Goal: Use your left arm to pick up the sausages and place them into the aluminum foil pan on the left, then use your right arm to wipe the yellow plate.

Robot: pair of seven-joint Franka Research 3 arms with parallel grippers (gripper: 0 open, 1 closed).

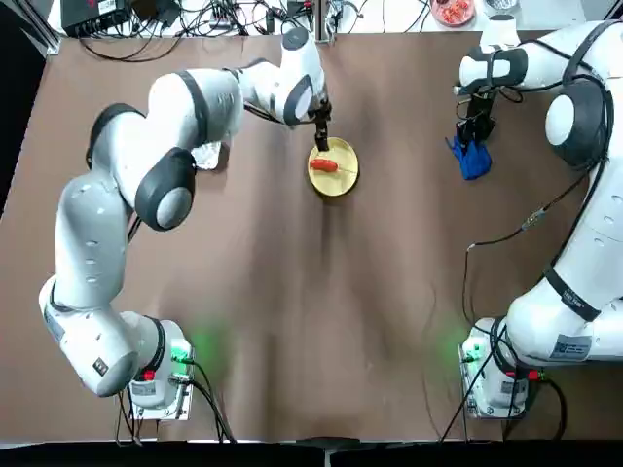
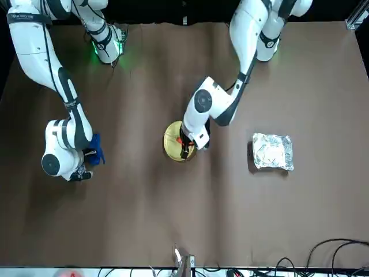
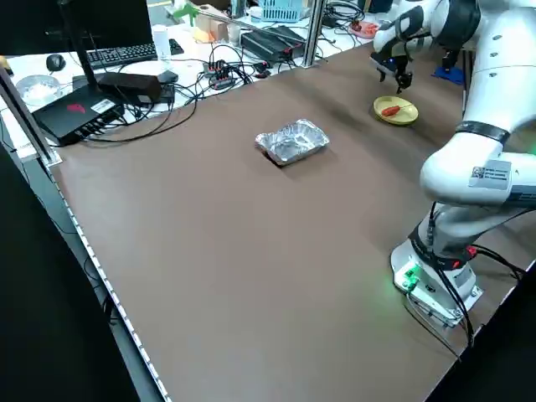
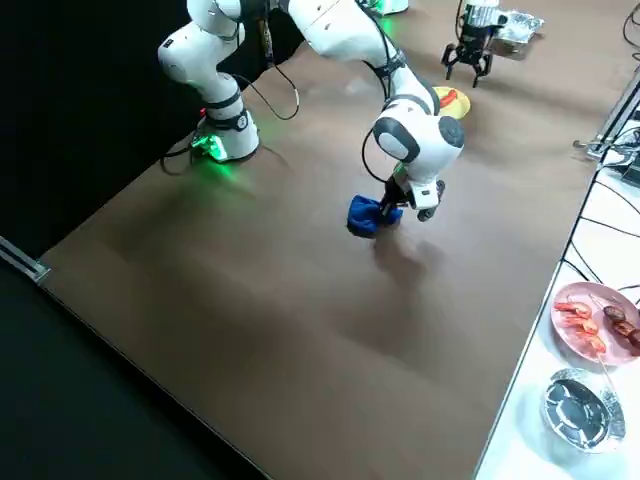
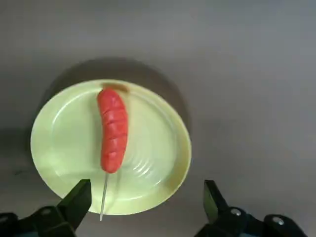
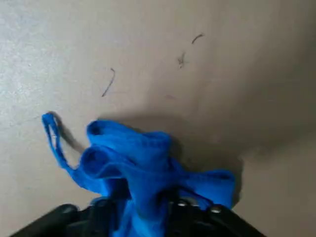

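One red-orange sausage (image 5: 113, 129) lies on the round yellow plate (image 5: 148, 158), seen in the top view as the sausage (image 1: 323, 164) on the plate (image 1: 341, 180) near the table's middle. My left gripper (image 1: 321, 136) hovers open just above it, and in the left wrist view its fingers (image 5: 79, 197) straddle the plate's near rim with the sausage's stick between them. The silver foil pan (image 2: 273, 152) sits on the table to the left of the plate, partly hidden under the left arm in the top view. My right gripper (image 1: 474, 136) is shut on a blue cloth (image 6: 143, 158) resting on the table at the far right.
Cables and black electronics (image 3: 84, 109) line the far edge of the table. A side shelf holds a pink plate of food (image 4: 590, 320) and a small foil dish (image 4: 578, 408). Both arm bases (image 1: 156, 384) stand at the near edge.
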